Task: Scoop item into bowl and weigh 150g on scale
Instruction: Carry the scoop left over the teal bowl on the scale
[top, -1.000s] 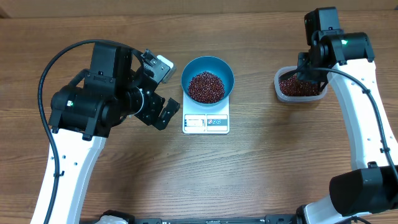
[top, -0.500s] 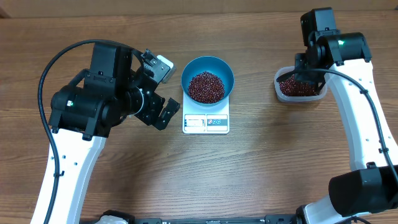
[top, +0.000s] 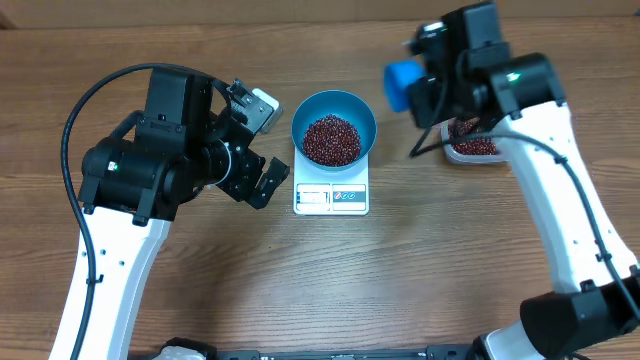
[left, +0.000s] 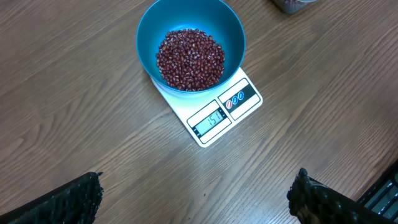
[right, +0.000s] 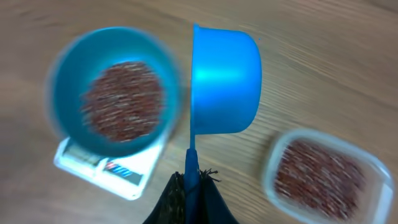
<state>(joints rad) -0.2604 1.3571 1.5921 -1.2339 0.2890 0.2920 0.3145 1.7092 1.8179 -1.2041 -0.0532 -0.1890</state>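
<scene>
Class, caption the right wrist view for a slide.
Right tool holds blue scoop between bowl of beans and tub.

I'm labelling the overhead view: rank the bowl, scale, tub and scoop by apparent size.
1. bowl and scale: similar width, scale half hidden, so unranked.
2. tub, partly hidden.
3. scoop, smallest, though held nearer the camera.

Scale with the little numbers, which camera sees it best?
The left wrist view: the scale is close and sharp, its display and buttons showing fully, clear of the bowl. Overhead shows its front too, but small. The right wrist view shows only a blurred corner under the bowl.
</scene>
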